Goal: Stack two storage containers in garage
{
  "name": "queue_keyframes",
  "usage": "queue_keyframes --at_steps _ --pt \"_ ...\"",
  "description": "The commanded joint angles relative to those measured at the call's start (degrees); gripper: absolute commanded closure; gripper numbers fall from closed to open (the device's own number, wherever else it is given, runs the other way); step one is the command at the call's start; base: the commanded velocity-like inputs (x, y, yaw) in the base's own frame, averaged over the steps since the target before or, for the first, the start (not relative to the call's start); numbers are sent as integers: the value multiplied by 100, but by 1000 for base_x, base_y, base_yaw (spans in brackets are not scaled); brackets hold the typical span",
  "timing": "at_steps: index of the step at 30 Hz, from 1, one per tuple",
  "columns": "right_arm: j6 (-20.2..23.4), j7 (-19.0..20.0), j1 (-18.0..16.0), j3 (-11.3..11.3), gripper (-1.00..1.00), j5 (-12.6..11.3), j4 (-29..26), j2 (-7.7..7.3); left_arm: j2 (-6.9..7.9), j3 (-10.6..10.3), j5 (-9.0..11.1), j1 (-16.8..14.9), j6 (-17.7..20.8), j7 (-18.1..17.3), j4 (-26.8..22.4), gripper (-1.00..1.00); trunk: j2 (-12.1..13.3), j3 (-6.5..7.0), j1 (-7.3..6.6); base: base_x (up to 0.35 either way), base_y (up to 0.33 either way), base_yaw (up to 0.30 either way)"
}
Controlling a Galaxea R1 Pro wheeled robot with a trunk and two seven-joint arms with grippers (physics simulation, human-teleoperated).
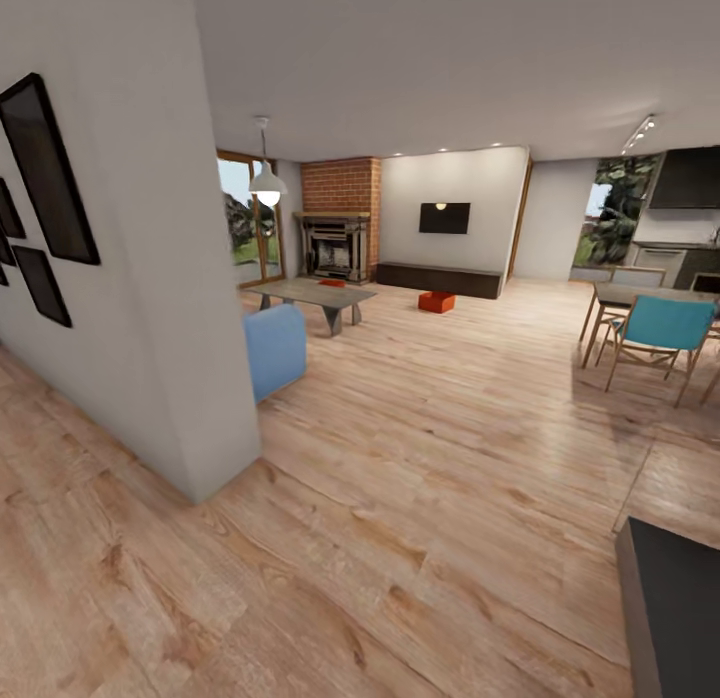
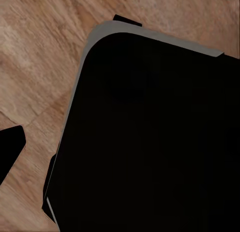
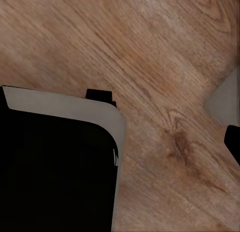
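Across the living room, one orange-red storage container point(image 1: 437, 301) sits on the light wood plank floor point(image 1: 420, 458) in front of the long dark low cabinet point(image 1: 438, 279). A second orange-red container point(image 1: 332, 282) peeks out beyond the coffee table point(image 1: 315, 296), by the brick fireplace point(image 1: 338, 240). Both are far from me. In the left wrist view a dark fingertip point(image 2: 10, 148) shows at the picture's edge over wood planks. The right wrist view has a similar dark fingertip point(image 3: 233, 142) at its edge. Neither view shows how the jaws stand.
A white wall corner point(image 1: 190, 378) with framed pictures stands close on the left, a blue sofa point(image 1: 274, 348) behind it. A dining table with teal chairs point(image 1: 655, 333) is at right, a dark counter point(image 1: 675, 608) at lower right. My black base point(image 2: 150, 142) is below the wrists.
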Motion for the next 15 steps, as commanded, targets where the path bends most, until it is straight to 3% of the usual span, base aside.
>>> queue_keyframes --at_steps 1,15 --pt "-32 -2 -8 50 -100 -55 18 3 0 -1 21 -1 -13 6 -3 -100 -3 -6 3 325 0 -282" --pt "-32 -2 -8 50 -100 -55 18 -5 0 -1 39 3 -13 6 0 -100 -3 -6 3 325 0 -284"
